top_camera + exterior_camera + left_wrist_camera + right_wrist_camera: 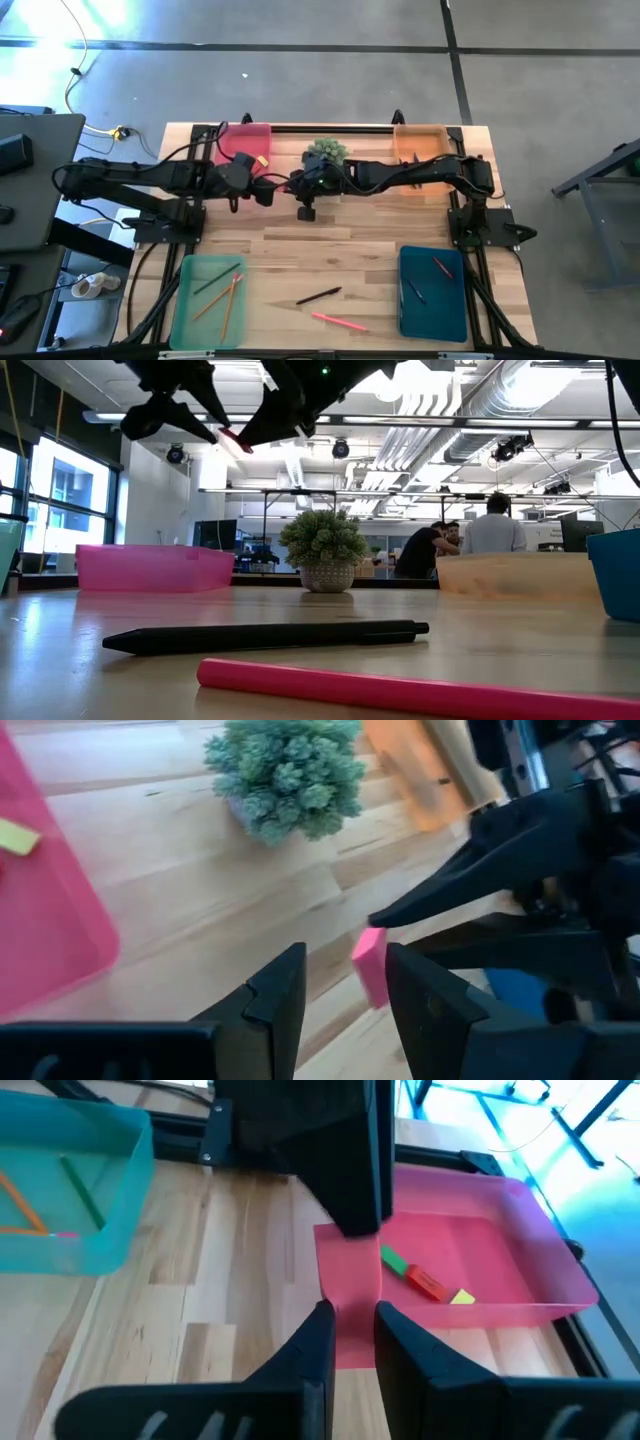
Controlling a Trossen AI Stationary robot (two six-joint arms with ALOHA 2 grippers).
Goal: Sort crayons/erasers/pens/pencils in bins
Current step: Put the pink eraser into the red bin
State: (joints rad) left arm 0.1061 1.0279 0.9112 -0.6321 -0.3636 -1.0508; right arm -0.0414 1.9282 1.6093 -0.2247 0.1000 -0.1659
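Right end effector (372,920) pinches pink eraser (370,965) midair.

Bright open office with exposed ceiling ducts (500,405), tall windows (60,510), grey concrete floor (300,90).

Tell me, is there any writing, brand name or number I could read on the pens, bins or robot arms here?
None can be read in any view.
The black pen, the pink pencil and the pink bin show plain surfaces.
The screens far behind the table are too small to read.
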